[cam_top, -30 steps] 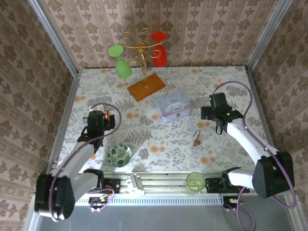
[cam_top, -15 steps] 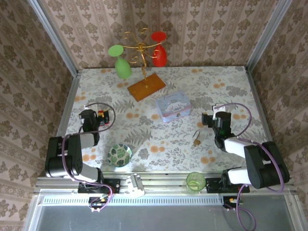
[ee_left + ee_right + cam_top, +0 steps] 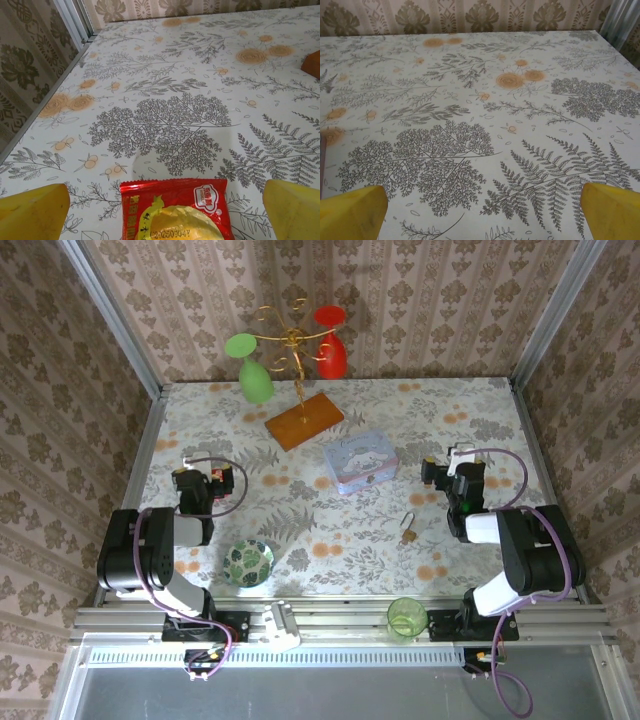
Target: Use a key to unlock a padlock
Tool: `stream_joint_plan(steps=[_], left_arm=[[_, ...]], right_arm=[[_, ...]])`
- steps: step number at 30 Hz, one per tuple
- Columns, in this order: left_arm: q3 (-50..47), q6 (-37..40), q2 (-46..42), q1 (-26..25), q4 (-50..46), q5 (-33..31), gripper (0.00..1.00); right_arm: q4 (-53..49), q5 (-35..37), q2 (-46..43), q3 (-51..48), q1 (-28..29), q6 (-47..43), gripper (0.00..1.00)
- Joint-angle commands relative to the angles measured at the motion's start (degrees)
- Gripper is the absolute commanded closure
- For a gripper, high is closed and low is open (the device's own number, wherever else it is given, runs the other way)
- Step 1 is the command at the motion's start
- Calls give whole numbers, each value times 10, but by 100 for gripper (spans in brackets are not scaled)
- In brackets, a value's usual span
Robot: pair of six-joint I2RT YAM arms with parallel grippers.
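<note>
The tiny brass padlock [image 3: 408, 536] lies on the flowered tablecloth right of centre, near the front. A slim silvery piece, its shackle [image 3: 409, 520], lies just beyond its body. My right gripper [image 3: 455, 473] sits to the right of the padlock, apart from it. In the right wrist view it [image 3: 480, 217] is open, with bare cloth between its yellow fingertips [image 3: 352, 212]. My left gripper [image 3: 193, 485] is at the far left. It [image 3: 165, 215] is open over a red-and-yellow snack packet [image 3: 172, 210].
A pale blue tin [image 3: 360, 462] stands behind the padlock. At the back, a wooden base [image 3: 303, 420] carries a wire stand with a green and a red glass. A patterned bowl [image 3: 248, 562] and a green cup [image 3: 407, 617] stand near the front edge.
Both arms have folded back toward their bases, the right one from a stretched pose. The left gripper has shifted slightly back. The padlock has not moved.
</note>
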Motion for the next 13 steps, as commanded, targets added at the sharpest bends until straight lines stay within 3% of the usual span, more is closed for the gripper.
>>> stream_joint_plan(steps=[1, 6, 13], left_arm=[[-3, 9, 2, -6, 29, -12, 0], [3, 28, 3, -19, 25, -6, 0], [10, 18, 0, 1, 1, 43, 0]], right_arm=[[-12, -14, -1, 7, 0, 9, 0], [-12, -15, -1, 7, -1, 10, 0], [-8, -15, -2, 4, -1, 9, 0]])
